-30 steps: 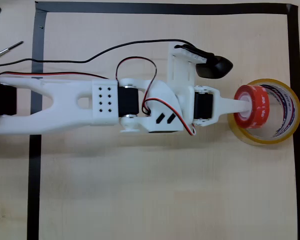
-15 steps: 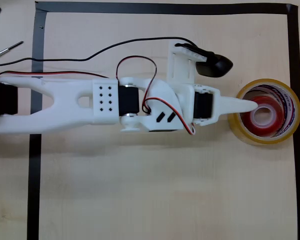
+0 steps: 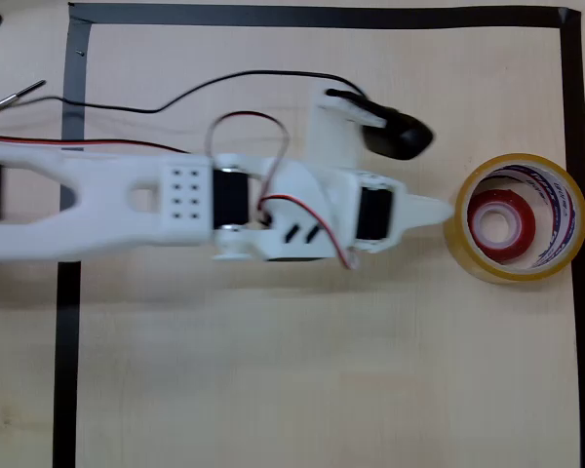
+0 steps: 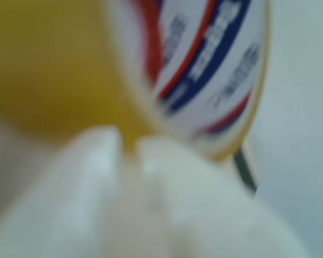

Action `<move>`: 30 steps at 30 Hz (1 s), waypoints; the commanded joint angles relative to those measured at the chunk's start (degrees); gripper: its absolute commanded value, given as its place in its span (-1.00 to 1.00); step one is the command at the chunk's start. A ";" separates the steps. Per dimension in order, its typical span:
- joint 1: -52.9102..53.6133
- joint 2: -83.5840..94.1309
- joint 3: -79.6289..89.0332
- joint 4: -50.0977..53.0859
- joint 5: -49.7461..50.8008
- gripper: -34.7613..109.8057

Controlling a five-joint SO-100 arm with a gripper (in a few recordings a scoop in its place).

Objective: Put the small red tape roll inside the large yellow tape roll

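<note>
Red roll: the small red tape roll (image 3: 501,225) lies flat inside the hole of the large yellow tape roll (image 3: 517,217), toward the hole's left and lower side in the overhead view; by the look of it the placement is done.
Yellow roll: flat on the wooden table (image 3: 302,370), near the black tape border (image 3: 575,97) at the right; in the wrist view its printed core (image 4: 210,70) looms close and blurred.
Claw: the gripper (image 3: 439,209) is empty, its tip just left of the yellow roll's outer wall; the fingers (image 4: 91,161) are fully together, no gap between them.
Risk: the tip is close to the wall, so a forward or sideways swing could nudge the yellow roll.
Relation: red roll right of the claw, apart from it, with the yellow wall between.
</note>
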 commanded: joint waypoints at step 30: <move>-0.70 129.02 94.75 20.74 -7.12 -0.52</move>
